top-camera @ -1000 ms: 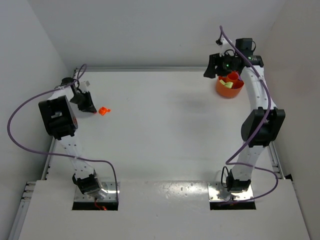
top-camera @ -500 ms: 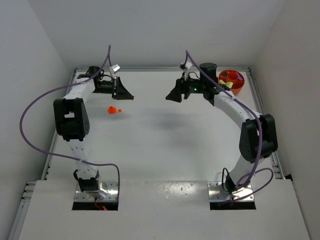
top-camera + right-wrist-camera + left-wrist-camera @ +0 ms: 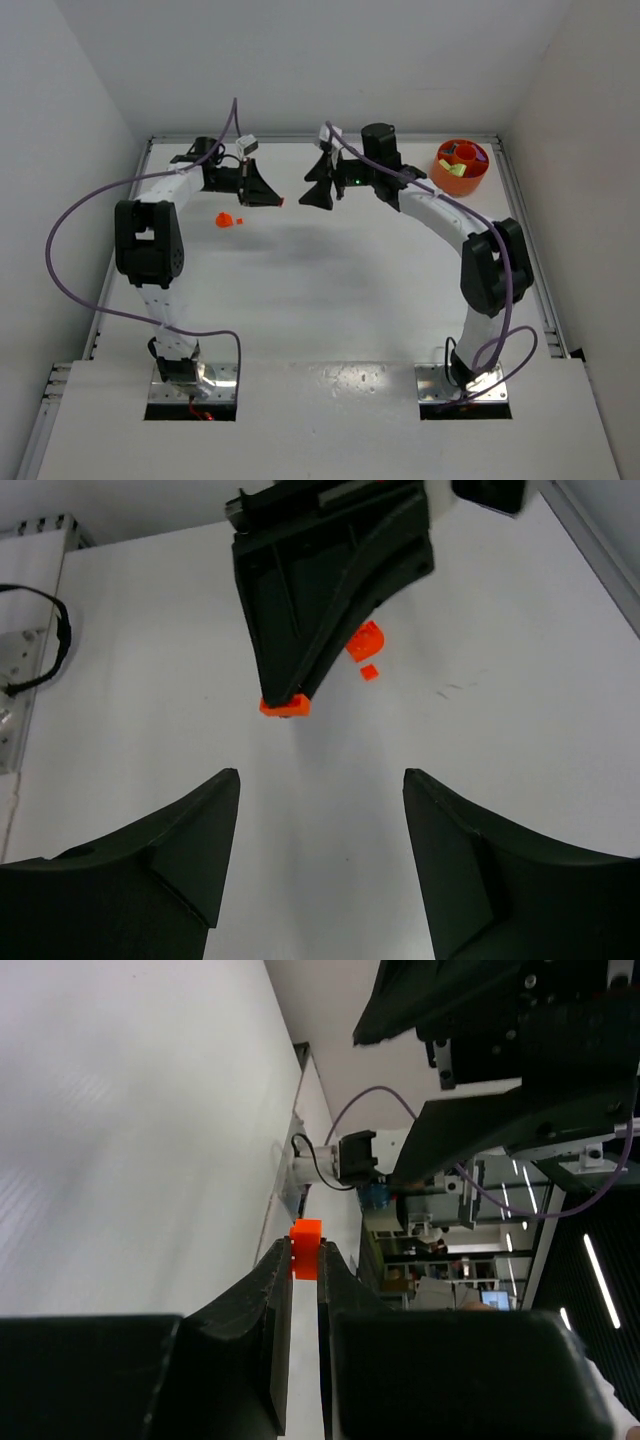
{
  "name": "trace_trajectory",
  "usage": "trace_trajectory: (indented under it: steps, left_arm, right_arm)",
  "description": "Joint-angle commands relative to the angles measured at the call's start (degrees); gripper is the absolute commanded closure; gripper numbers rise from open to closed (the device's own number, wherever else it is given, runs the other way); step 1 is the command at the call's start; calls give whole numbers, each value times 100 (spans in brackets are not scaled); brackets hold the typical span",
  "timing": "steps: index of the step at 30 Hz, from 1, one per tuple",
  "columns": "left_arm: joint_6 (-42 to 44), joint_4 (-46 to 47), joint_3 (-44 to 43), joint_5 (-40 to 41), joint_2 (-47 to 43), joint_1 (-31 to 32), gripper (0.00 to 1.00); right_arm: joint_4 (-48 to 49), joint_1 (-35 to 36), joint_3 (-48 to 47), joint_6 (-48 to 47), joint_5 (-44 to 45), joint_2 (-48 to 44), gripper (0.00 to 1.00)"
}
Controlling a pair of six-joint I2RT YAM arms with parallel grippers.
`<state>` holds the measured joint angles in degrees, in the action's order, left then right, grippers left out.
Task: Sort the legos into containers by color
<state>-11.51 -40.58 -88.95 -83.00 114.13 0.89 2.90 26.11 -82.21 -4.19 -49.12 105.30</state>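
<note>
My left gripper (image 3: 276, 199) hangs over the far middle of the table, shut on a tiny orange-red lego (image 3: 306, 1248) pinched at its fingertips (image 3: 281, 1260). My right gripper (image 3: 312, 194) faces it from the right, a short gap away, open and holding nothing (image 3: 320, 780). From the right wrist, the left gripper (image 3: 287, 695) and its lego (image 3: 285, 706) sit straight ahead. More orange-red legos (image 3: 228, 219) lie on the table left of the left gripper. The orange bowl (image 3: 452, 184) stands at the far right corner with yellow-green, blue and orange-red legos inside.
Purple cables loop from both arms. White walls close in the table at the back and on both sides. Metal rails run along the left and right table edges (image 3: 527, 240).
The right arm has swung away from the bowl leftward to the table's far middle. The left arm has carried its lego rightward from the far left, so the two grippers now face each other.
</note>
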Motion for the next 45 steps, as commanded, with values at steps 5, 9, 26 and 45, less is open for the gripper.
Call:
trace_trajectory:
  steps: [5, 9, 26, 45]
  left_arm:
    - [-255, 375, 0, -305, -409, 325, 100]
    - [-255, 375, -52, -252, -409, 465, 100]
    - [-255, 375, -53, -41, -514, 623, 100]
    - [-255, 428, -53, 74, -461, 623, 100]
  right_arm:
    - [-850, 334, -225, -2234, -273, -185, 32]
    - [-1133, 457, -304, -2622, -195, -132, 32]
    - [-844, 668, -295, -2000, 210, -79, 42]
    - [-605, 720, -234, -1577, 535, -27, 65]
